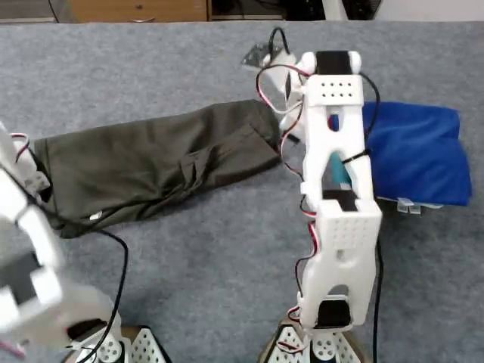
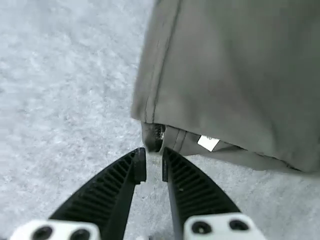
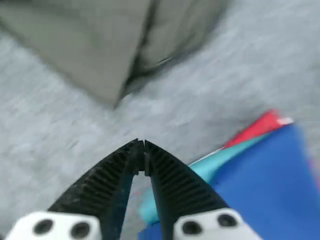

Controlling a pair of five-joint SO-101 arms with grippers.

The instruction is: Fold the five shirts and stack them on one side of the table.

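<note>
An olive shirt [image 1: 159, 162], folded into a long strip, lies across the table from the left edge to the middle. In the left wrist view its corner [image 2: 152, 136], with a white tag [image 2: 207, 143] nearby, sits just beyond my left gripper [image 2: 154, 170], whose fingers stand a narrow slit apart and hold nothing. A blue shirt [image 1: 416, 151] tops a folded stack at the right, with a teal shirt [image 3: 220, 160] and a red shirt [image 3: 257, 127] showing beneath it. My right gripper [image 3: 144, 150] is shut and empty, over bare table between the olive shirt's other end [image 3: 100, 45] and the stack.
Grey carpet-like cloth [image 1: 212, 257] covers the table. The right arm [image 1: 336, 151] stretches up the middle right, partly over the stack. The left arm [image 1: 34, 249] is at the lower left with loose cables. Wooden furniture [image 1: 136, 9] lines the far edge.
</note>
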